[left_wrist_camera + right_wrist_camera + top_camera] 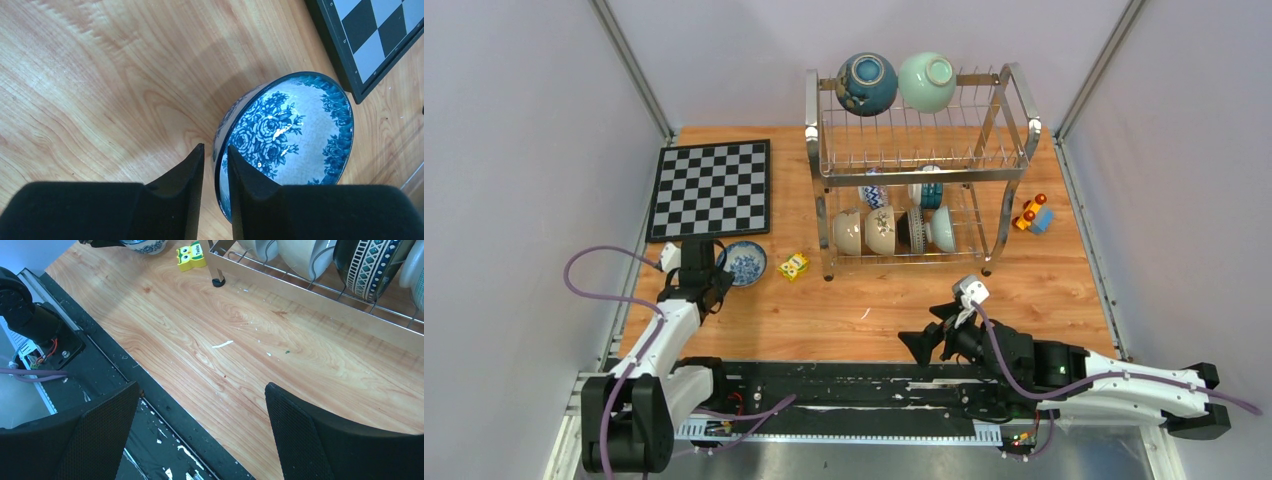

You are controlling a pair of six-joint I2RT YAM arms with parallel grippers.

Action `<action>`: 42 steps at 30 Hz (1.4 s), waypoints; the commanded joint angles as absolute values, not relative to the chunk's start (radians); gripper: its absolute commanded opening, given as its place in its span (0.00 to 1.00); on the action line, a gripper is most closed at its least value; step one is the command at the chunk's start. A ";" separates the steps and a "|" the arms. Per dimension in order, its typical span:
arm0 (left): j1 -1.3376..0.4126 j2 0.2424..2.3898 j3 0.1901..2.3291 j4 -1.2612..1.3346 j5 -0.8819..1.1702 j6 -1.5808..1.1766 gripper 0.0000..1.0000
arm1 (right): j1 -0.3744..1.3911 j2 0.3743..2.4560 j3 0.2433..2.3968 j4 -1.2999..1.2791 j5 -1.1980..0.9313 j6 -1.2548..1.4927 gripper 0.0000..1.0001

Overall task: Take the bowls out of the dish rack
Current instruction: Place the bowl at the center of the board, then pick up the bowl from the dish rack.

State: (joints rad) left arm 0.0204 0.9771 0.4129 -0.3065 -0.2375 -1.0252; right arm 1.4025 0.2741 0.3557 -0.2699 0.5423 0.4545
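Note:
A white bowl with blue flowers (746, 263) rests on the table left of the dish rack (1016, 110). My left gripper (720, 272) is closed narrowly on its near rim, one finger inside and one outside; the left wrist view shows this bowl (295, 125) and gripper (215, 150). On the rack's top tier sit a dark blue bowl (867, 83) and a mint green bowl (927, 81). The lower tier holds several bowls on edge (881, 230), partly seen in the right wrist view (372, 262). My right gripper (929, 335) (201, 386) is open and empty, near the table's front edge.
A black-and-white chessboard (710, 188) lies at the back left, its corner beside the flowered bowl (370, 45). A yellow block (795, 265) (192, 255) sits by the rack's front left leg. A toy car (1033, 215) is right of the rack. A black rail (844, 385) runs along the near edge.

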 commanded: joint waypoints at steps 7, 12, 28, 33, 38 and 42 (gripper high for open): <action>0.032 0.962 0.409 -0.308 -0.222 -1.007 0.34 | 1.393 0.286 0.352 -0.261 0.539 0.460 0.99; 0.032 0.874 0.454 -0.377 -0.191 -0.978 0.60 | 1.393 0.289 0.368 -0.261 0.576 0.446 0.99; 0.025 0.583 0.707 -0.481 -0.036 -0.567 1.00 | 1.388 0.583 0.848 -0.303 0.784 0.098 0.95; 0.023 0.597 0.702 -0.361 0.058 -0.559 1.00 | 1.385 0.752 1.097 -0.355 0.647 0.051 0.95; 0.023 0.668 0.732 -0.255 0.167 -0.577 1.00 | 1.384 0.801 1.269 -0.365 0.636 -0.018 0.94; 0.022 0.713 0.740 -0.192 0.254 -0.593 1.00 | 1.384 0.787 1.353 -0.370 0.752 -0.069 0.93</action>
State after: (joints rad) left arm 0.0238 0.6876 0.7132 -0.2993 0.1307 -0.5938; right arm 1.3960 0.8146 1.2716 -0.3420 0.6586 0.0135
